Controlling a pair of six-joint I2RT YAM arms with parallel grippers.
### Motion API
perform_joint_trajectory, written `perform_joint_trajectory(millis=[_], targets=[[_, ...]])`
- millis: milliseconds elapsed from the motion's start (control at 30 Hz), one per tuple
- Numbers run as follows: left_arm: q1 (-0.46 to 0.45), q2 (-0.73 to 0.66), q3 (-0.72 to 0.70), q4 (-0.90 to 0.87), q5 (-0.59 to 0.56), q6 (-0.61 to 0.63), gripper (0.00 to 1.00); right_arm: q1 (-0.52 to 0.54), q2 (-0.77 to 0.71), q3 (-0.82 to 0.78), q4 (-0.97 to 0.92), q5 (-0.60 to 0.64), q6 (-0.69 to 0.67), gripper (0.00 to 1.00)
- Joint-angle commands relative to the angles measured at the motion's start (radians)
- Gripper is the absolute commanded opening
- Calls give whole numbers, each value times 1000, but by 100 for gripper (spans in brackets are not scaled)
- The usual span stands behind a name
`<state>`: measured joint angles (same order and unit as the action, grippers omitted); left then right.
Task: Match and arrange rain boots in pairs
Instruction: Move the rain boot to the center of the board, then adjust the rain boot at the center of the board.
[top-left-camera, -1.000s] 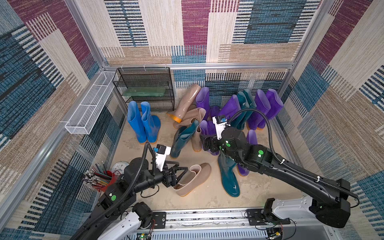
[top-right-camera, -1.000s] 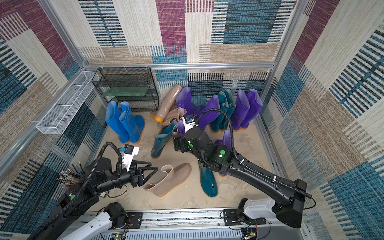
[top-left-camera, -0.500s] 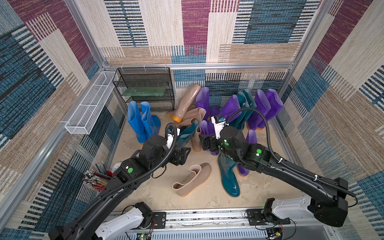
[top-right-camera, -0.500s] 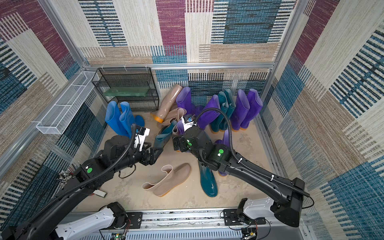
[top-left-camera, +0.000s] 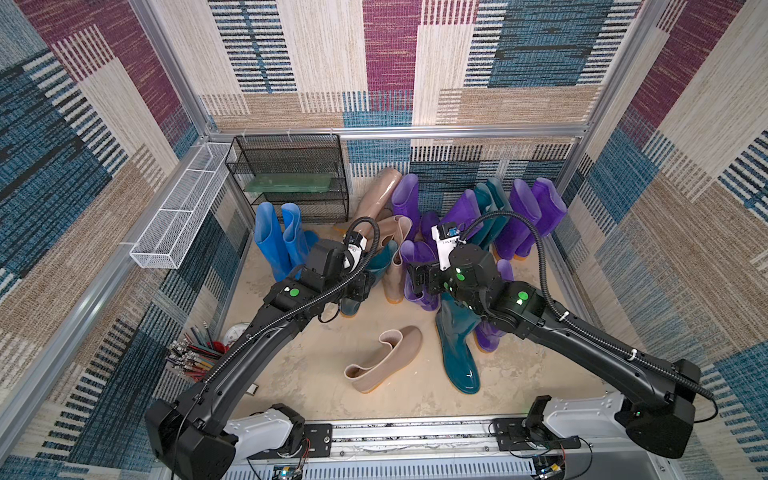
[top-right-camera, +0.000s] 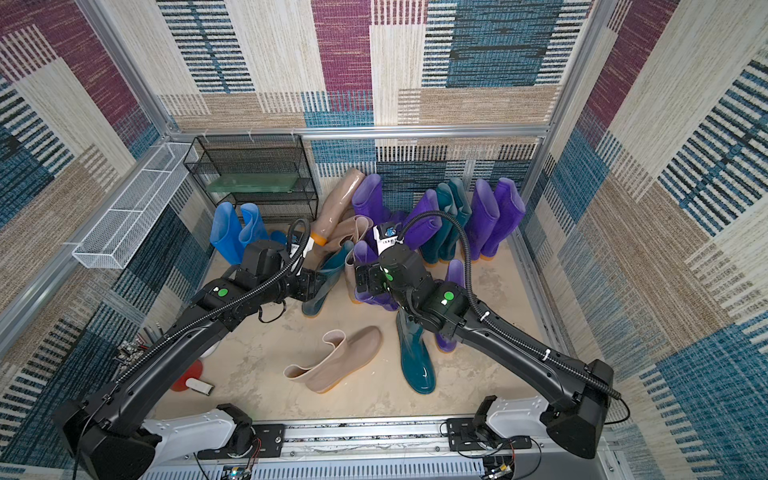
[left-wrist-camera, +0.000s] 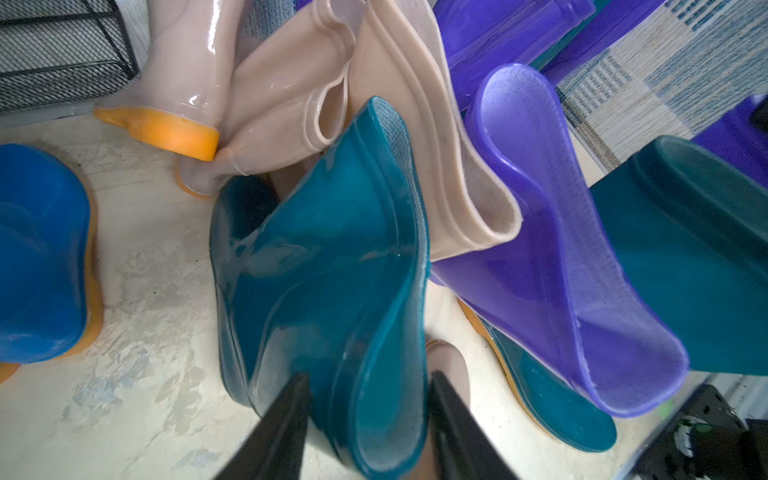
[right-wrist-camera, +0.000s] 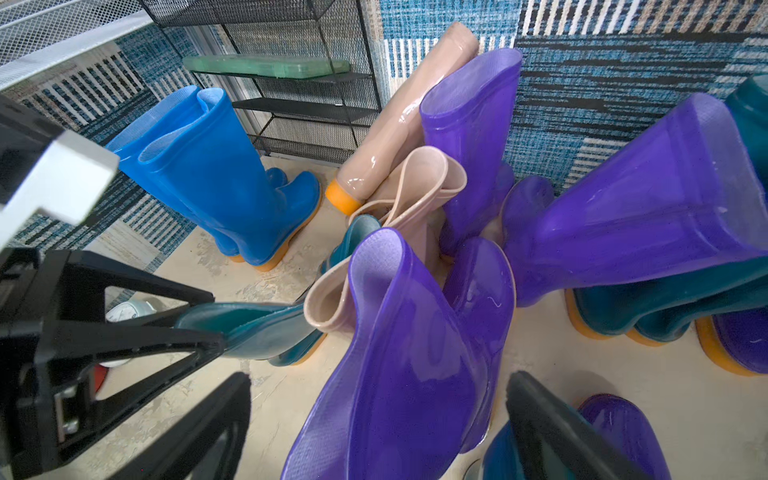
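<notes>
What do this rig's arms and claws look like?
The left arm and right arm are matte black with green dots, ribbed black cable hoses and white base housings. The left claw and right claw have black tapered fingers.

A laboratory test cell is shown: patterned fabric walls (top-left-camera: 374, 62) are held in an aluminium frame (top-left-camera: 457, 132), and robot arm bases (top-left-camera: 257, 428) are mounted on a metal rail (top-left-camera: 415, 433).

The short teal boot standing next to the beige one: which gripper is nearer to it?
Left. The left gripper is closing on the short teal boot's cuff. The right gripper stands open around a purple boot beside it, not touching the teal one.
</notes>
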<state>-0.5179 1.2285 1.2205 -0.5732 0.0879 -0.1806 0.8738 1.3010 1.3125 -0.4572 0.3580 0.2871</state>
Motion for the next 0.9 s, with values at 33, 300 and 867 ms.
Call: perform_joint_trajectory(millis=[33, 300, 867], targets=[[6, 5, 3, 12, -15, 30, 19, -17, 80, 46, 56, -48, -22, 97], [6, -49, -35, 8, -90, 31, 0, -69, 345, 254, -57, -13, 21, 96], [25, -285, -57, -197, -601, -121, 0, -186, 314, 203, -58, -31, 10, 0]])
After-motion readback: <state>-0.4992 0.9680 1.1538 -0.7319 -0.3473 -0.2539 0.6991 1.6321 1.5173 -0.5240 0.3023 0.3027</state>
